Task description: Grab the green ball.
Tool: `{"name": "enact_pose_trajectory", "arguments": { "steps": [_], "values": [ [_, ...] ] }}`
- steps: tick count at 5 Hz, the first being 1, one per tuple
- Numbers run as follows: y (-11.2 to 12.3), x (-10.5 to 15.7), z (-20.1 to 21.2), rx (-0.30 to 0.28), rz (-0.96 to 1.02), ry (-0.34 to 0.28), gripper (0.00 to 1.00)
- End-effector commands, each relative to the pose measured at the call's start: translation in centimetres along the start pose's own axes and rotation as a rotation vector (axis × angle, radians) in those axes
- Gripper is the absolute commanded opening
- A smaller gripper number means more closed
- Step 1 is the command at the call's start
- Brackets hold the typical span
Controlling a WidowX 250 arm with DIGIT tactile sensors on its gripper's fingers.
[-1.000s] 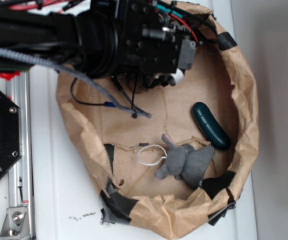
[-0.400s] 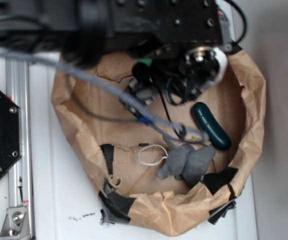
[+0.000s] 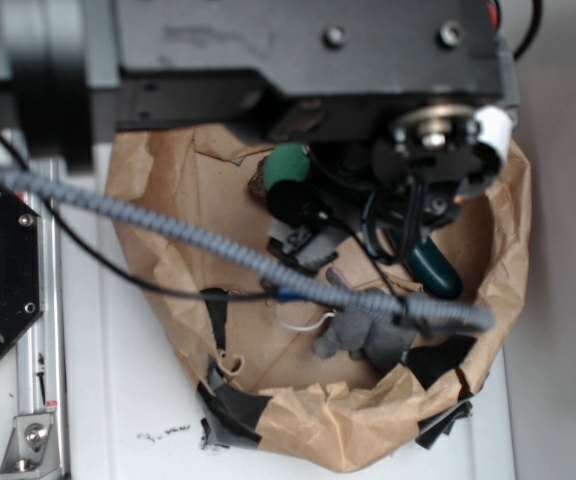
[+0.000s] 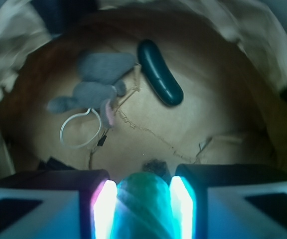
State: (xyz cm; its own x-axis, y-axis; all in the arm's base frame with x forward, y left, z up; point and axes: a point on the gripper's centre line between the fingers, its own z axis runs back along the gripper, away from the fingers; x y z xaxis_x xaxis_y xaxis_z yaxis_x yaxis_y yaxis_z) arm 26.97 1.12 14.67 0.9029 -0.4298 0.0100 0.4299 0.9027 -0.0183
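Note:
The green ball (image 4: 143, 209) fills the gap between my two lit pads in the wrist view, and both pads press its sides. My gripper (image 4: 143, 188) is shut on it, well above the brown paper floor. In the exterior view the green ball (image 3: 288, 164) shows under the black arm, with the gripper (image 3: 292, 184) and a dark finger (image 3: 290, 204) against it. Part of the ball is hidden by the arm's body.
A dark green cucumber-shaped object (image 4: 159, 72) lies on the paper to the right, also seen as the cucumber (image 3: 434, 270). A grey plush toy (image 4: 96, 82) and a white ring (image 4: 78, 130) lie left of it. The crumpled paper wall (image 3: 368, 432) rings everything. A grey cable (image 3: 218, 245) crosses in front.
The arm has risen toward the exterior camera and shifted right, looming larger. The green ball, hidden at first and then barely in sight, now shows more plainly in the jaws, carried up off the paper.

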Motion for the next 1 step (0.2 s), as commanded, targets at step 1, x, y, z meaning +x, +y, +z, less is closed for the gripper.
{"name": "enact_pose_trajectory", "arguments": {
  "steps": [1],
  "values": [
    [0.74,0.07,1.66,-0.032,0.263,-0.103,0.0]
  ]
}}
